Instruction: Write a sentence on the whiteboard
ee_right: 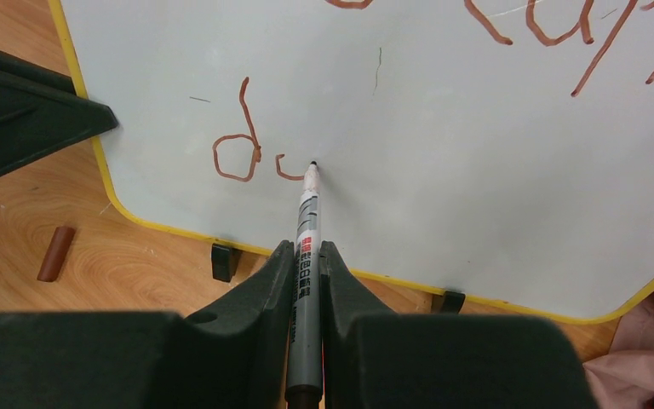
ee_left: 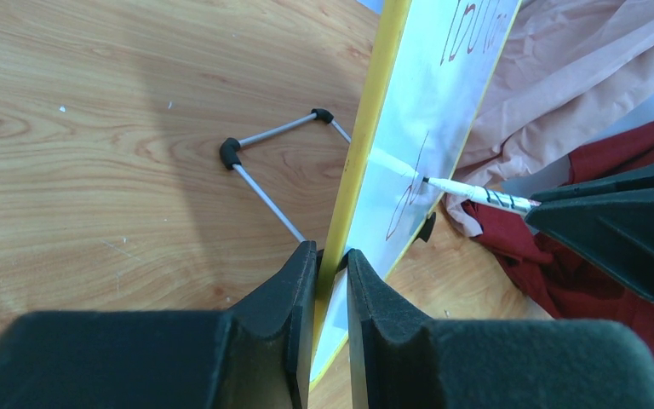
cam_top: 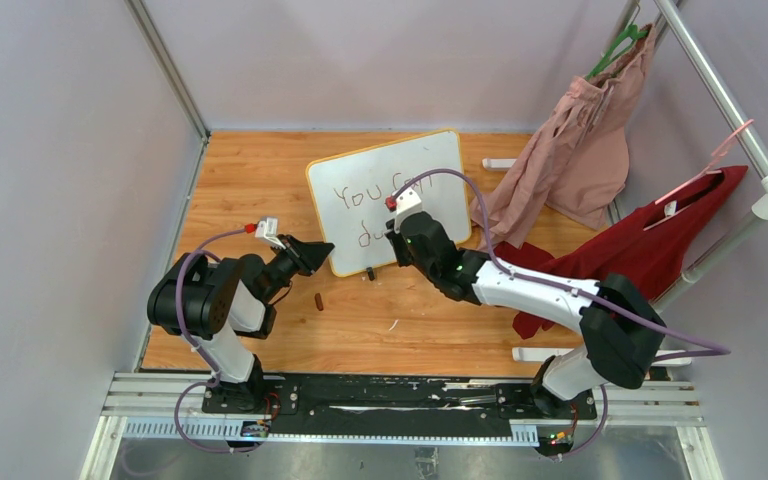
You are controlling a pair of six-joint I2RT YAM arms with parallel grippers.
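Reddish-brown strokes of the sentence mark the whiteboard, which stands propped on the wooden table, long side running across, face toward me. My left gripper pinches its yellow edge; my right gripper clamps the marker, barrel running straight out from my palm, tip touching the board just right of the "d". I judge I'm starting the "o": next, curl the tip round under steady pressure
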